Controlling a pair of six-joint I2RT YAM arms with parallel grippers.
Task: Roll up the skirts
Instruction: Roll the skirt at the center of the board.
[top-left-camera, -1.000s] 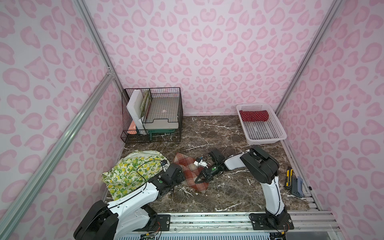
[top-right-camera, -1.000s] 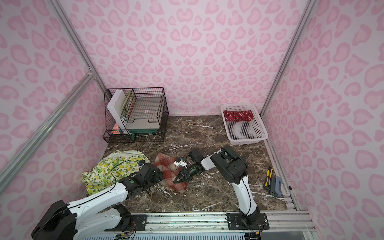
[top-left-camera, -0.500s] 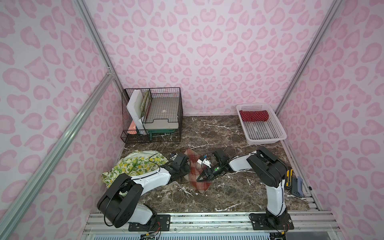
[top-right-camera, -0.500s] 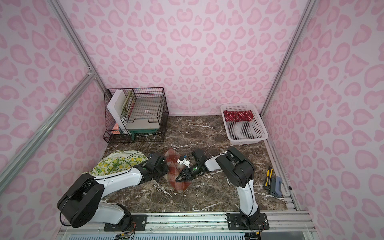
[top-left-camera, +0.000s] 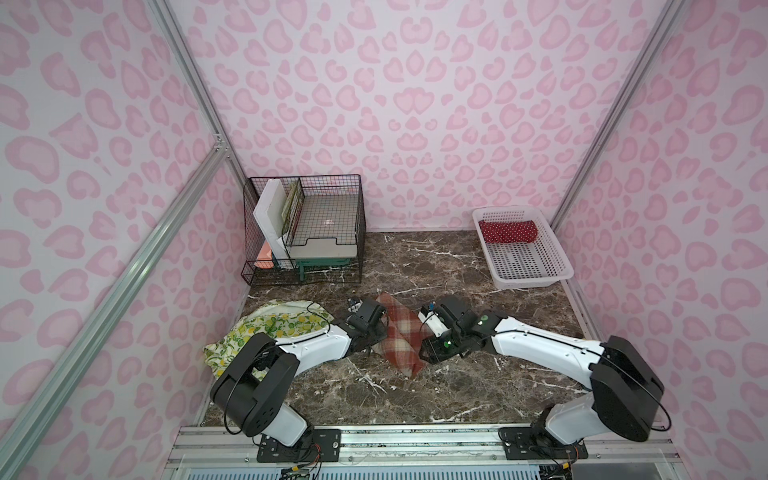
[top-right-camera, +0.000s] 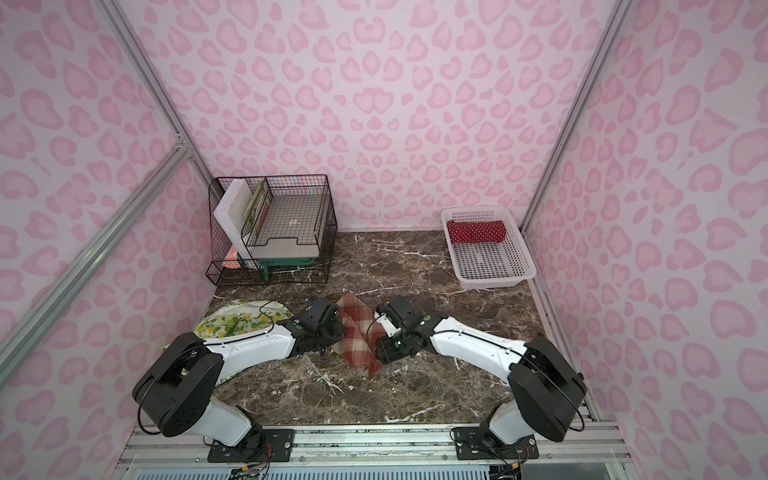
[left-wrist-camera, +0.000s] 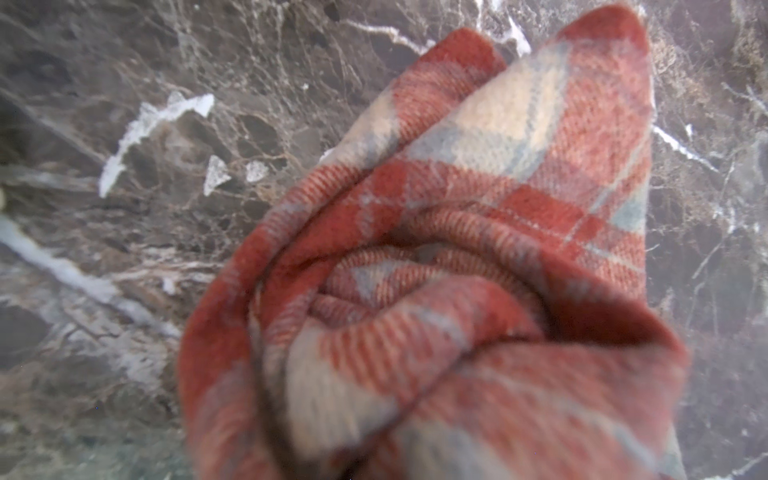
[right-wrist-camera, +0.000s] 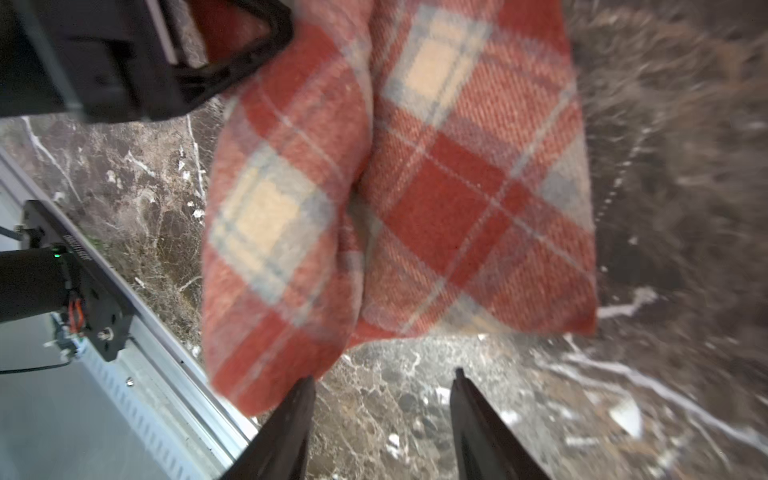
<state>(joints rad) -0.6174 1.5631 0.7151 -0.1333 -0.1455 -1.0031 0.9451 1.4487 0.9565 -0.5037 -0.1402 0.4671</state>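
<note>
Finding: rust-red and beige plaid cloth skirt (top-left-camera: 401, 336) runs far-to-near between grippers; we see left gripper (top-left-camera: 379, 332) at it, grip unclear, right gripper (right-wrist-camera: 382, 380) open, empty, alongside.

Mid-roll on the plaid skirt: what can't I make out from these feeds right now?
- Left fingers: only a part shows in the right wrist view, cut off by the edge. The left arm hides them in both top views. Grip unclear.
- Plaid skirt: fills about half the left wrist view, blurred close up.
- Lemon skirt: partly under the left arm in both top views.
- Wire rack: contents too small to name.
</note>
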